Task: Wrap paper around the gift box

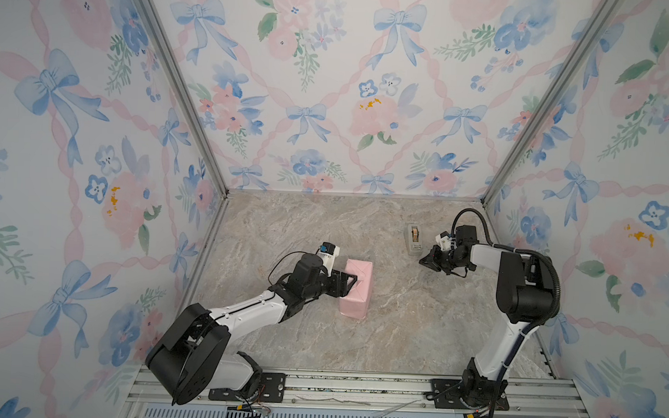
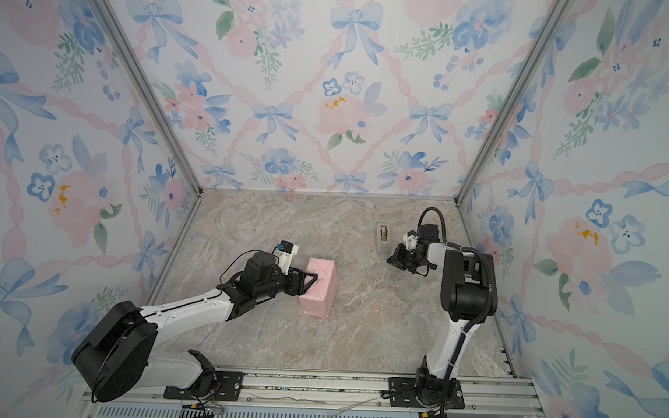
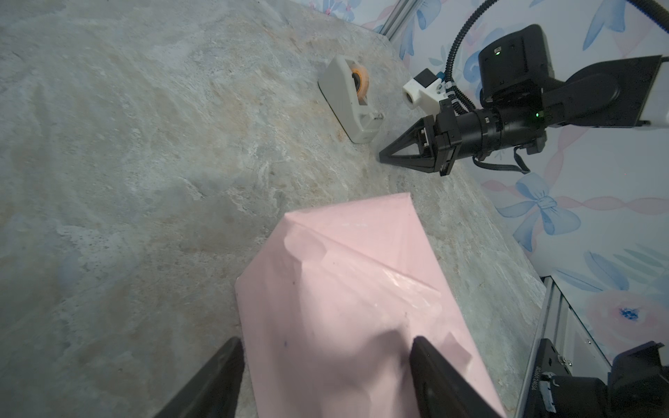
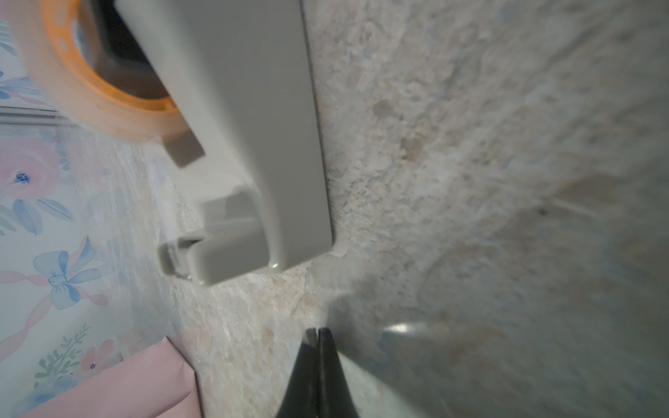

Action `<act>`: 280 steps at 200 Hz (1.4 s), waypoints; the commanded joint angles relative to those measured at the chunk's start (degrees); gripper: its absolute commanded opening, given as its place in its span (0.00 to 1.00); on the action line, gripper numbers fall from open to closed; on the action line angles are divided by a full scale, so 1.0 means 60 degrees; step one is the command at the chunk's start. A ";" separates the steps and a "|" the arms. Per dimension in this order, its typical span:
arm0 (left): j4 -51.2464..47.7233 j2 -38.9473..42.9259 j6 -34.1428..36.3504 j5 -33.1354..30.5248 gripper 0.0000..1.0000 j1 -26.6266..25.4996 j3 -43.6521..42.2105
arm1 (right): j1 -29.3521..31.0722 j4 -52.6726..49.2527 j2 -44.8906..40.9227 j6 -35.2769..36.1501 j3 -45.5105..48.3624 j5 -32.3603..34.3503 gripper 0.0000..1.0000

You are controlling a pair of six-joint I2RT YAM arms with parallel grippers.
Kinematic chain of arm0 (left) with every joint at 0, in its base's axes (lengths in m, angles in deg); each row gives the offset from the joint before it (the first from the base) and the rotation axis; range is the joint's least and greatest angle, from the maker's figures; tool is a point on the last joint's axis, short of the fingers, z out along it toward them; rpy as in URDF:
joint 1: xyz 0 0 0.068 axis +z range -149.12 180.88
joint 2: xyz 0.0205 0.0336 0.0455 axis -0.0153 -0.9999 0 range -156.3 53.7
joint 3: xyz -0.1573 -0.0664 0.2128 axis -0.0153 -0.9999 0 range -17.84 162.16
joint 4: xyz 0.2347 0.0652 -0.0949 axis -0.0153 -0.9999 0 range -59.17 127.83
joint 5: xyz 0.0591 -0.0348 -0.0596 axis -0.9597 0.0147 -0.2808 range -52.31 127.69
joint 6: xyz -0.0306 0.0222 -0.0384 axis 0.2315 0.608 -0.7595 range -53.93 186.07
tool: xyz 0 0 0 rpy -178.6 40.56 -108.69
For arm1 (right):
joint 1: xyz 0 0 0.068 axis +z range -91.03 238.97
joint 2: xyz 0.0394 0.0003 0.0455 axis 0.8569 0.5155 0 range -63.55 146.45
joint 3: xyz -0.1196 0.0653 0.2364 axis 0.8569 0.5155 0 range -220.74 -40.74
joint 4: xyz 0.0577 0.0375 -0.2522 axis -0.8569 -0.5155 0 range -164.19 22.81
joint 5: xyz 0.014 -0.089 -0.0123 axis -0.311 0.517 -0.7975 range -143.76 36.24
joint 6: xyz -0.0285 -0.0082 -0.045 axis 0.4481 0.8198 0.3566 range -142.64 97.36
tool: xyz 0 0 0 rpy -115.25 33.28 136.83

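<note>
**Parcel nearly closed, one flap not flat**

The left jaws stand wide astride the pink parcel and reach in from its 9 o'clock side. Both fingers (image 3: 217, 380) seem to touch the paper (image 1: 356, 295), but I cannot tell if they really pinch it. The gift box is hidden inside this paper and stands on end near the middle of the desk (image 1: 286, 223).

The right jaws are clenched, low at 5 o'clock of the tape dispenser (image 1: 414, 239). It is too blurred to say whether they carry tape.

On the parcel's end a folded flap (image 3: 304, 249) lifts a little. I think it may spring open if the left jaws let go before tape is on. A push from 9 o'clock could also tip the parcel. Between the right jaws and the parcel there is only bare desk.
</note>
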 commanded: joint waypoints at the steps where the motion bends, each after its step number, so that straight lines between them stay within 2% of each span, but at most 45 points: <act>1: -0.0819 -0.0089 0.0356 -0.0227 0.74 -0.0083 -0.0087 | 0.0037 -0.1048 0.0174 0.0112 -0.0037 0.1077 0.00; 47: -0.0830 -0.0103 0.0370 -0.0235 0.74 -0.0078 -0.0083 | 0.0101 -0.1231 0.0004 0.0072 0.0058 0.1856 0.00; 167: -0.0835 -0.0128 0.0403 -0.0249 0.74 -0.0103 -0.0070 | 0.0299 -0.1875 -0.0417 0.0406 -0.0009 0.2621 0.00; 210: -0.0819 -0.0139 0.0403 -0.0247 0.74 -0.0129 -0.0049 | 0.0582 -0.2038 -0.2264 0.1008 0.0410 0.1942 0.00; 237: -0.0836 -0.0168 0.0422 -0.0293 0.74 -0.0172 -0.0029 | 0.0859 -0.2858 -0.3591 0.1523 0.0360 0.1487 0.00; 280: -0.0850 -0.0262 0.0470 -0.0326 0.74 -0.0264 0.0047 | 0.2265 -0.4353 -0.5189 0.2677 -0.0477 0.1056 0.00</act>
